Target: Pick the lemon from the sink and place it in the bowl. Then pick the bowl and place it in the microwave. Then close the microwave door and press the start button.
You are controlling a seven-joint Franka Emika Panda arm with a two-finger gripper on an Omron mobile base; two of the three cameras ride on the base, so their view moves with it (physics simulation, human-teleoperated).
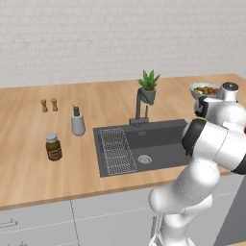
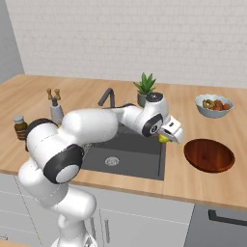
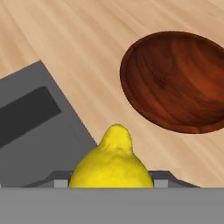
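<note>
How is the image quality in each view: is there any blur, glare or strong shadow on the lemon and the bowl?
Hand view: the lemon is sharp and evenly lit, with no glare; the bowl shows a soft sheen inside. Right base view: the bowl is clear, with flat light and only faint shadows on the counter. Left base view: slightly soft overall, and the sink is readable.

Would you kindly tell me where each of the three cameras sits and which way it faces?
Left base view: behind the arm to its left, looking forward and down at the sink, faucet and counter; the white arm rises at lower right.
Right base view: behind the arm to its right, looking at the sink and the brown bowl; the arm reaches from lower left, the gripper holding the lemon.
Hand view: on the hand, looking along the gripper at lemon and bowl.
Both base views share sink, plant and fruit bowl.
</note>
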